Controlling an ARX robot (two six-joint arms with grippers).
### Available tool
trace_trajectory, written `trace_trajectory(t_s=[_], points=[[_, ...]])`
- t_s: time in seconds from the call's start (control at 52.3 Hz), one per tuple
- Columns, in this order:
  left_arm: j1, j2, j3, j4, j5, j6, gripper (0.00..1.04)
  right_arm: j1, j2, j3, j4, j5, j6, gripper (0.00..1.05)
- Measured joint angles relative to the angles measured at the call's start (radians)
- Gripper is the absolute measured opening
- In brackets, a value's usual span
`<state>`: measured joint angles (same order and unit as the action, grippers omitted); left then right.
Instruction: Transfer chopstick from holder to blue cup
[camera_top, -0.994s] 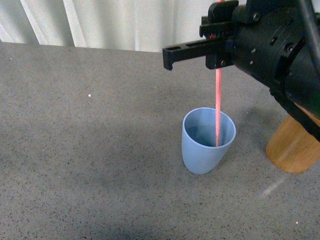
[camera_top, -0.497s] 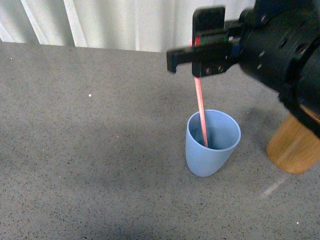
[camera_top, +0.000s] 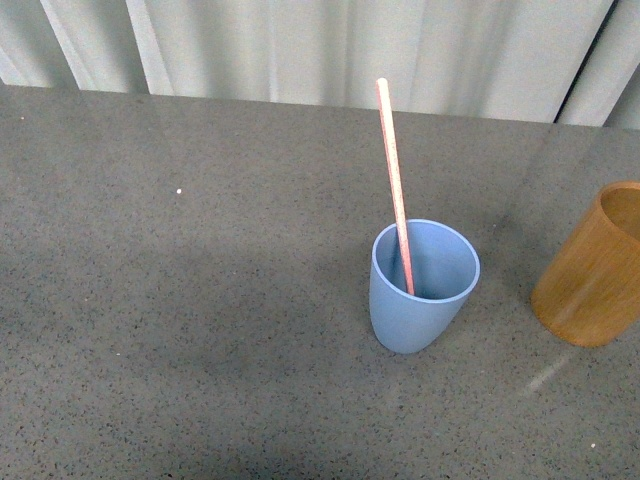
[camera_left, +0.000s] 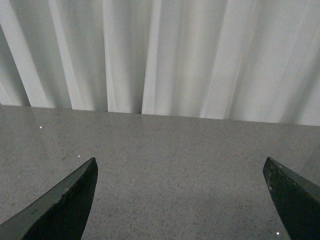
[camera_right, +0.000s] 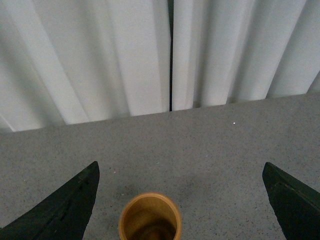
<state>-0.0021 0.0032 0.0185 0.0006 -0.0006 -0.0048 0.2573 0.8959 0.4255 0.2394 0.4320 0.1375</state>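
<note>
The pink chopstick (camera_top: 395, 185) leans inside the blue cup (camera_top: 423, 287), the wooden holder (camera_top: 592, 270) looks empty, and both grippers (camera_left: 180, 200) (camera_right: 180, 200) are wide open, holding nothing.

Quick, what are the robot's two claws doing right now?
Left claw: open, holding nothing.
Right claw: open, holding nothing, above the holder.

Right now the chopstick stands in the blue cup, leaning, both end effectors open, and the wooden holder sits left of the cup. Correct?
Not quite. In the front view the wooden holder sits right of the blue cup, not left. The rest holds: the chopstick leans in the cup, and both wrist views show open jaws.
</note>
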Motion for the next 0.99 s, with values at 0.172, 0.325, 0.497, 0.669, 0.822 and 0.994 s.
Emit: trace_trajectory(t_s=[0.172,0.325,0.497,0.669,0.822,0.994], points=[[0.0,0.0,0.0,0.0,0.001,0.0,0.98,-0.05,-0.04,-0.116,0.274,-0.229,-0.087,0.74],[0.0,0.0,0.0,0.0,-0.002,0.0,0.98,-0.096,-0.116,-0.203,0.311,-0.281,-0.122,0.5],[0.0,0.0,0.0,0.0,0.0,0.0,0.98,-0.139,-0.193,-0.27,0.298,-0.314,-0.131,0.21],[0.0,0.0,0.0,0.0,-0.002,0.0,0.98,-0.192,-0.27,-0.312,0.266,-0.399,-0.135,0.01],[0.0,0.0,0.0,0.0,-0.001,0.0,0.98,-0.253,-0.332,-0.342,0.234,-0.424,-0.137,0.01],[0.0,0.0,0.0,0.0,0.0,0.0,0.98,-0.255,-0.402,-0.365,0.188,-0.43,-0.137,0.01]])
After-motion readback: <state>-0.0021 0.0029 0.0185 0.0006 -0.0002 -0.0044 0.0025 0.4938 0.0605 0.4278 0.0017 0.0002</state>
